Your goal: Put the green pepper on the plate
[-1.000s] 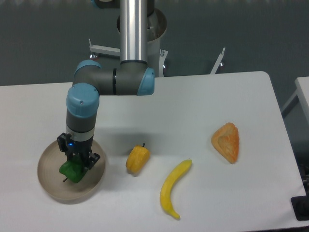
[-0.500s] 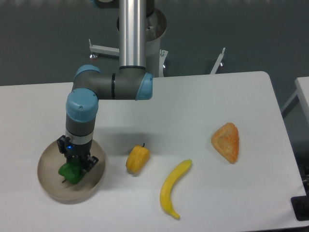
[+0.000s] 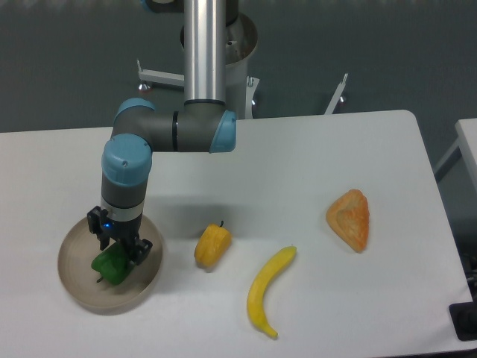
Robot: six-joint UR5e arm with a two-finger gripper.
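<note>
Already down over the plate (image 3: 78, 287) at the table's 8 o'clock corner: gripper (image 3: 117, 250) pointing down at a slight tilt, fingers either side of the green pepper (image 3: 112, 265). Pepper inside the rim, a little toward 3 o'clock of the dish's centre, apparently resting on the dish floor, short dark stem poking out at about 7 o'clock. Fingers close against the pepper's upper lobes; whether clamped on it or just parted, impossible to say from this view.

Judged as the release step, with the placing itself all but done. Next move: spread the fingers fully, then lift straight up, clear of the pepper and the rim, without nudging the fruit sideways or dragging the shallow dish.

Further right, just outside the rim toward 3 o'clock, a yellow-orange pepper (image 3: 212, 245) lying on the white table (image 3: 298, 164), not to be disturbed. Right of that, a banana (image 3: 267, 291) curving from 1 o'clock down to 6 o'clock. Farthest right, well apart from the rest, an orange triangular wedge-like item (image 3: 349, 218), possibly toy food, exact kind unclear.
</note>
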